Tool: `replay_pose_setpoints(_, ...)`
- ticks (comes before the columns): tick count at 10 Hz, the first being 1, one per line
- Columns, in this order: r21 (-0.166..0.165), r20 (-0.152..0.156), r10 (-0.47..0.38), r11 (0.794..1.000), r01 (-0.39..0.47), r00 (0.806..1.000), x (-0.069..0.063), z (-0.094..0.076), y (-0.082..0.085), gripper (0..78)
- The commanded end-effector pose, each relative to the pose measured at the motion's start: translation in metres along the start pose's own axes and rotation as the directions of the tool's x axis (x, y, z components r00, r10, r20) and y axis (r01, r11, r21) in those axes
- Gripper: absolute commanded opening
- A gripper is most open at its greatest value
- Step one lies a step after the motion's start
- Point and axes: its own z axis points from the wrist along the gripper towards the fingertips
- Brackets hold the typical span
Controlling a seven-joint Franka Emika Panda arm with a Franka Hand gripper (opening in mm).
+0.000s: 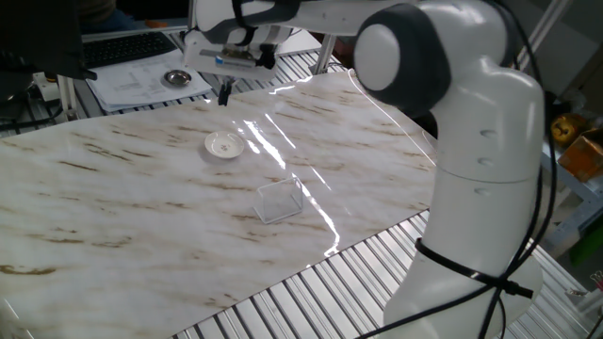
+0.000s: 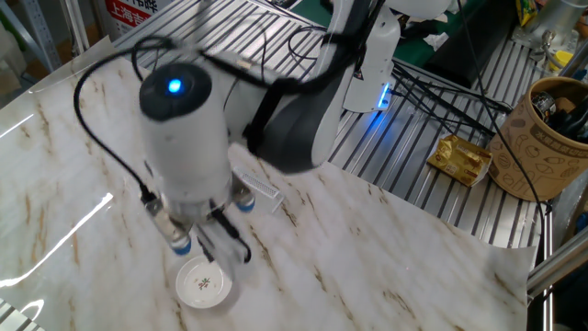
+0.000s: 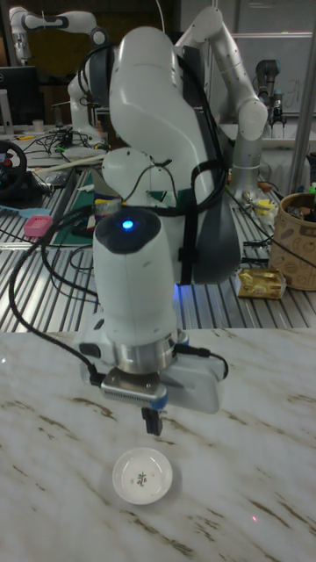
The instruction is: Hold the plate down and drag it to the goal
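Note:
The plate is a small white round dish lying flat on the marble-patterned table. It also shows in the other fixed view, plate, and in the tall view, plate. The goal is a clear square patch with glinting edges, to the right of the plate and nearer the front; its edge, goal, peeks out behind the arm. My gripper hangs above the table just behind the plate, fingers together and holding nothing. In the tall view the gripper hovers a short way above the plate's far rim, not touching it.
A grey metal dish rests on papers beyond the table's far edge, beside a keyboard. A brown cup of tools and a gold packet sit on the slatted bench. The robot's white body stands at the right.

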Motion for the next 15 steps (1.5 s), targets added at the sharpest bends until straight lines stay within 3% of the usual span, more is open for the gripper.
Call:
replay_pose_setpoints(1, 0.004, 0.006, -0.019, 1.000, 0.019, 1.000, -0.013, 0.024, 0.005, 0.0)
replay_pose_setpoints(5, 0.007, 0.014, -0.024, 1.000, 0.024, 1.000, -0.013, 0.052, 0.008, 0.0)
replay_pose_setpoints(8, 0.016, 0.018, -0.032, 0.999, 0.032, 0.999, -0.014, 0.061, 0.008, 0.0)
replay_pose_setpoints(13, 0.014, 0.031, -0.067, 0.998, 0.067, 0.997, -0.017, 0.087, -0.004, 0.0)
replay_pose_setpoints(15, 0.018, 0.022, -0.098, 0.995, 0.097, 0.995, -0.016, 0.103, -0.017, 0.0)
